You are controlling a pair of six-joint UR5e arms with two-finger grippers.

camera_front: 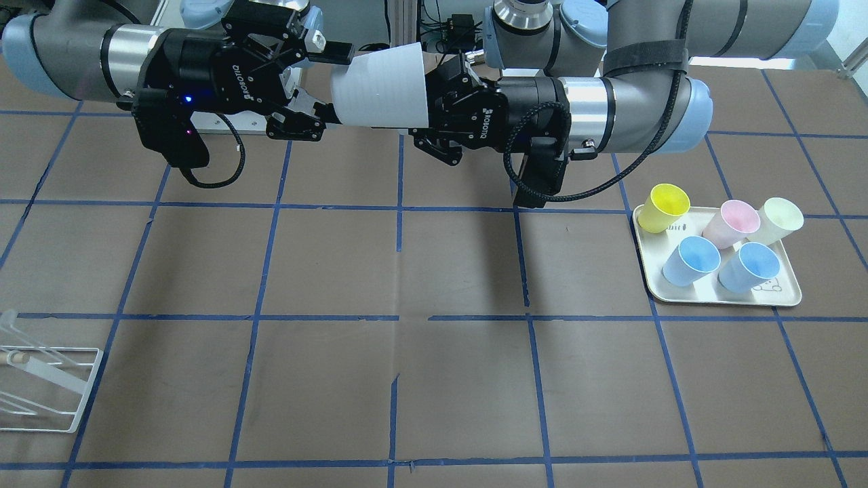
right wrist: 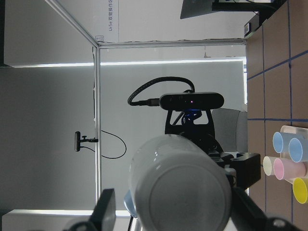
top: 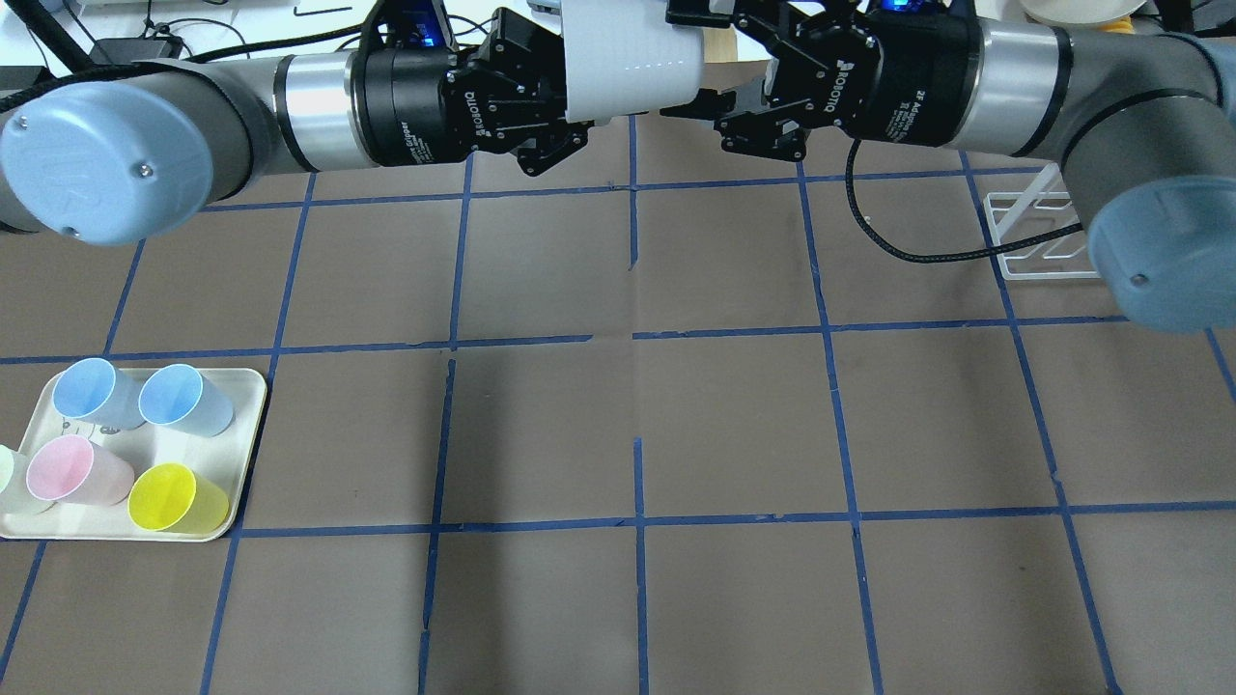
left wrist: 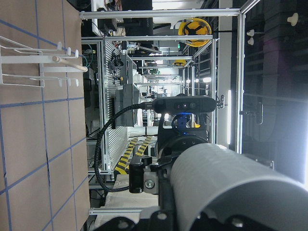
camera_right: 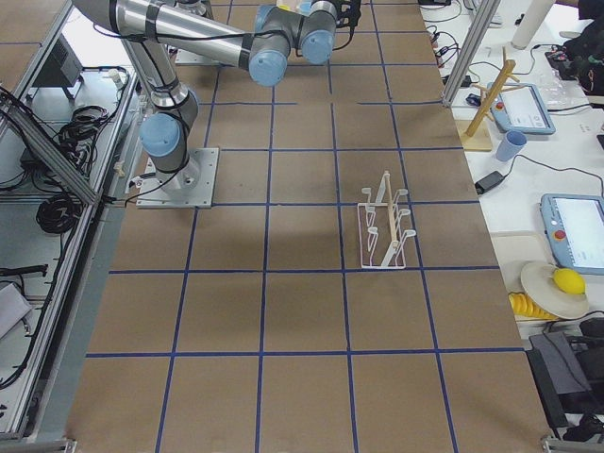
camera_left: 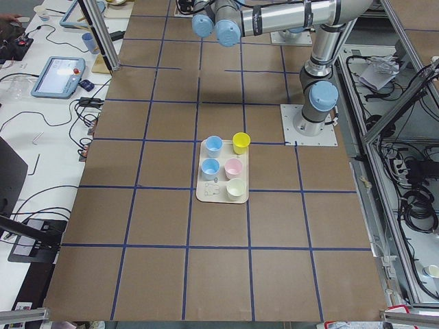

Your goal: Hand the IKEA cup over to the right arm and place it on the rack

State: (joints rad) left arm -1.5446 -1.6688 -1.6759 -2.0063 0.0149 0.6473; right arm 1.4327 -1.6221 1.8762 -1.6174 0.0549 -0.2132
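Note:
The IKEA cup [camera_front: 380, 85] is pale grey and lies horizontally in the air between the two grippers, high above the table's far side. It also shows in the overhead view [top: 628, 58]. My left gripper [camera_front: 434, 102], on the arm with the braided cable, is shut on the cup's wide rim end. My right gripper [camera_front: 327, 85] is open; its fingers straddle the cup's narrow base end with small gaps. The right wrist view shows the cup's rounded base [right wrist: 180, 192] between the two spread fingers. The white wire rack [camera_front: 41, 386] stands on the table at my right, also in the overhead view [top: 1038, 232].
A cream tray [camera_front: 773, 291] at my left holds two light blue cups, a pink cup [camera_front: 732, 220], a yellow cup [camera_front: 664, 207] and a cream cup. The tray also shows in the overhead view [top: 246, 386]. The brown table has a blue tape grid.

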